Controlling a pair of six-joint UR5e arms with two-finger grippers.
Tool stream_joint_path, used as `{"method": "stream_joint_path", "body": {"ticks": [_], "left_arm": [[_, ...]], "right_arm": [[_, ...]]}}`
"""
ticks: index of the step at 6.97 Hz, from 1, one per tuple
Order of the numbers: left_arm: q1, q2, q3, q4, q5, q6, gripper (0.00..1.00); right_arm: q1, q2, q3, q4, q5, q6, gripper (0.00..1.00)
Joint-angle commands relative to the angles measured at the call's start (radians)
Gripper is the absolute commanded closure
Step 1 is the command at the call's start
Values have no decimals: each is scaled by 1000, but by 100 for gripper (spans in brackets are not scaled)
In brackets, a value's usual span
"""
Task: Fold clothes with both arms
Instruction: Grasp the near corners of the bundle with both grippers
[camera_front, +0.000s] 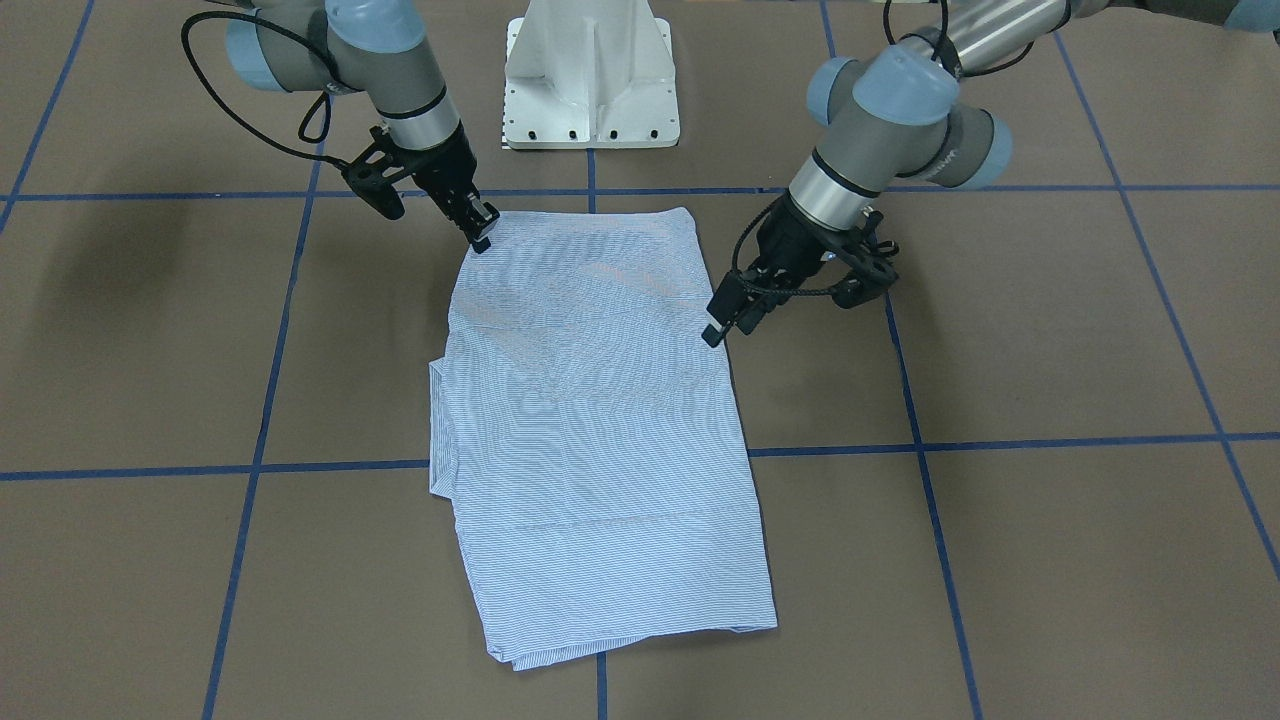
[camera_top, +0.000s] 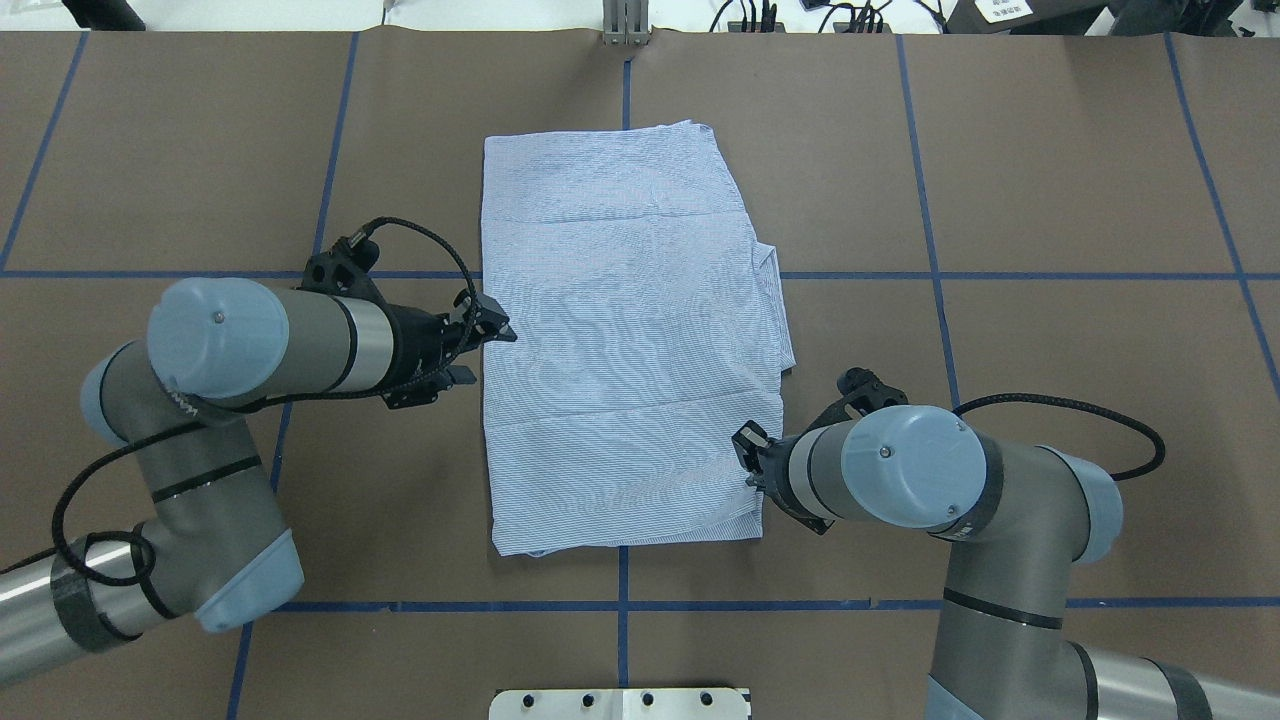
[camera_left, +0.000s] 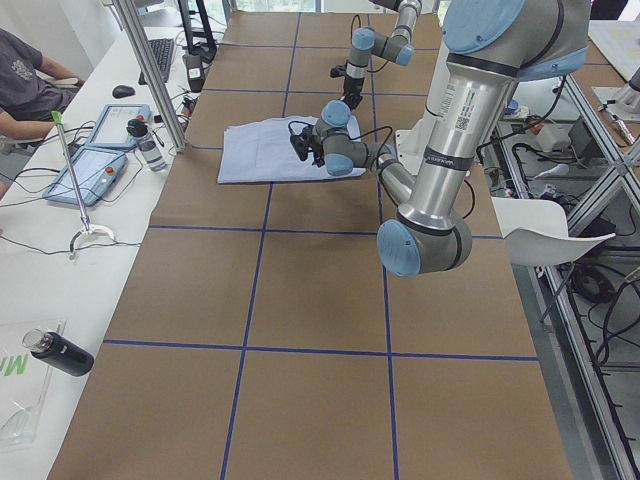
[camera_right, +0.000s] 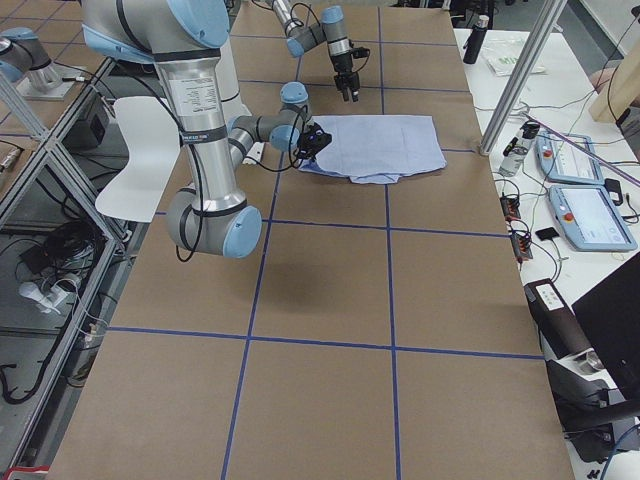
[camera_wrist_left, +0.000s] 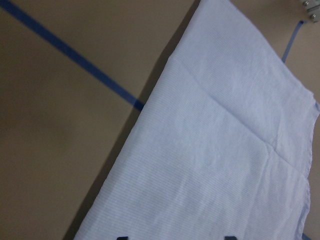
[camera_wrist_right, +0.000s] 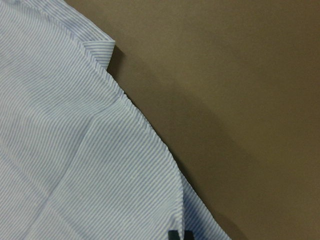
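Right now the shirt (camera_top: 630, 330) lies flat in the middle of the surface (camera_top: 1000, 150), doubled into a long panel. Seen from over my shoulders, I am at its two long edges. My left pincer (camera_top: 487, 355) hangs released at the 9 o'clock edge, tips spread wide above the striped cloth and gripping nothing. My right pincer (camera_top: 745, 447) sits at the opposite edge, between 4 and 5 o'clock, its tips clenched together right at the hem. Whether any cloth is caught between them I cannot tell.

The trouble I foresee is a crooked fold. My two pincers stand at different points along the panel, so lifting from here would likely drag one side ahead of the other and leave a slanted crease. The stack looks several layers thick, and my left tips could close on the top sheet alone and peel it off the rest. At 3 o'clock a tucked layer (camera_top: 775, 310) pokes out past the edge, and a pull from my right side may tease it loose. A thin pinch on the hem could also slip mid-lift.
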Motion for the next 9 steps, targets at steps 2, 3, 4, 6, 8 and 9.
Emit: {"method": "stream_joint_path", "body": {"ticks": [2,3,4,6,8,9], "left_arm": [[146,93,-59,5,96,-92,28],[180,93,-57,6,115,-99,28],[201,93,-56,6,116,-128,28],[231,89,-54,5,118,-139,29],[260,89,-51,6,150,-151,34],[263,90,-50,6,152,-153,37]], "right_arm": [[0,1,1,0,0,0,100],[0,1,1,0,0,0,100],[0,1,1,0,0,0,100],[-1,1,0,0,0,-1,100],[0,1,0,0,0,-1,100],[-1,3,0,0,0,-1,100]]}}
